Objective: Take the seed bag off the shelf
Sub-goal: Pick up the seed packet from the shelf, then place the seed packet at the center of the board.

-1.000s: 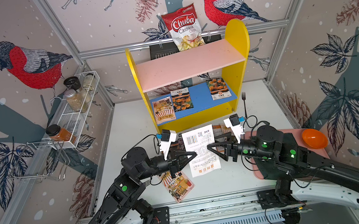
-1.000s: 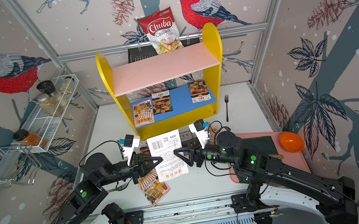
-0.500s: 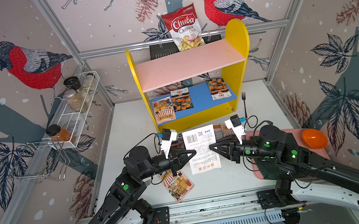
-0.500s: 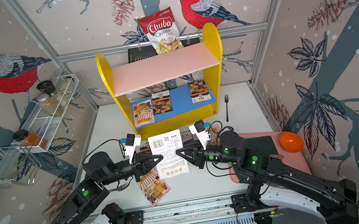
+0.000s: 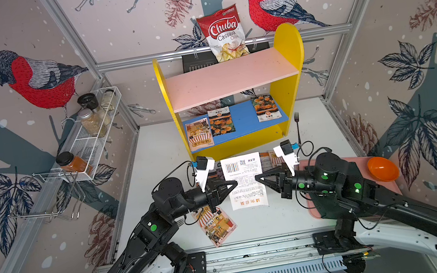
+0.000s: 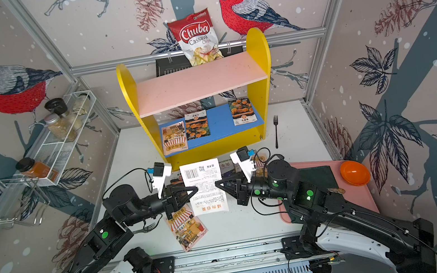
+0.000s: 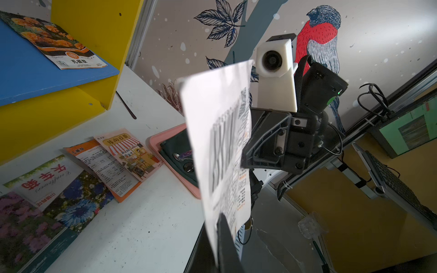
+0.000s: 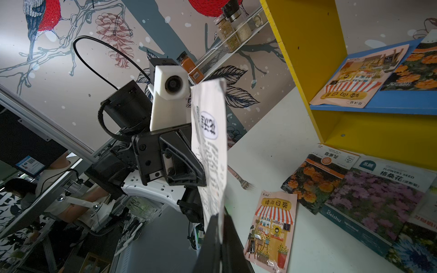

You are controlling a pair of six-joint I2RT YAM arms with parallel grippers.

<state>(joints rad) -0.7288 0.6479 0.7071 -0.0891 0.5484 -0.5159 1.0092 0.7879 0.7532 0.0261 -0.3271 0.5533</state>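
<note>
Top views: bag (image 5: 246, 188) off shelf (image 5: 288, 53), mid-handover.
Both left gripper (image 5: 234, 182) and right gripper (image 5: 257, 179) clench it before the shelf; I judge one must release next.

bullfinch wallpaper (image 5: 36, 82), white tabletop (image 5: 155, 155), aluminium frame (image 5: 126, 60)
</note>
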